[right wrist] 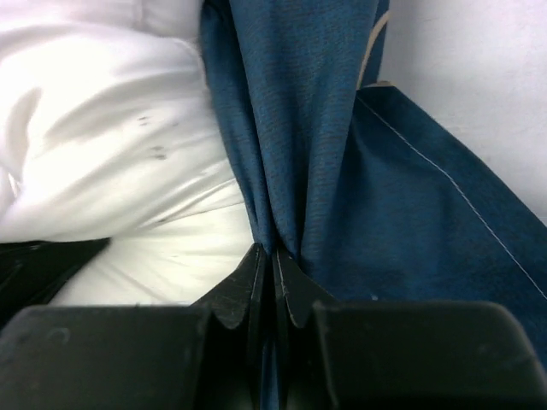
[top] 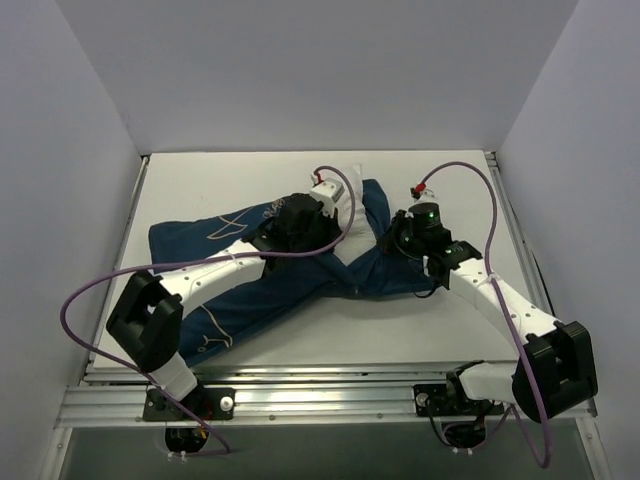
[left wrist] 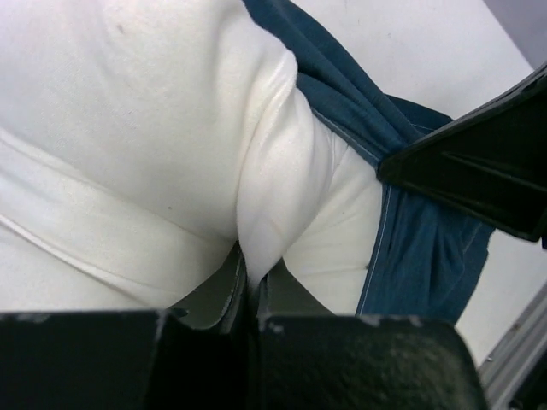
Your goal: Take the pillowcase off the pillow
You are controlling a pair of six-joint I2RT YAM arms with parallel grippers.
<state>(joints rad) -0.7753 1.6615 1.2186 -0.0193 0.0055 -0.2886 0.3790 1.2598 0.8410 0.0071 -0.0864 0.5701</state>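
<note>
Left jaws pinch pillow (left wrist: 265, 213) fold; right jaws pinch pillowcase (right wrist: 291, 128) edge just beside; pillowcase long axis runs toward near-left.

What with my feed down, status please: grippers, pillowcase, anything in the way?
Left gripper shut on pillow fold. Right gripper shut on pillowcase. Pillow partly exposed, pillowcase not yet off. Nothing seen in the way.
</note>
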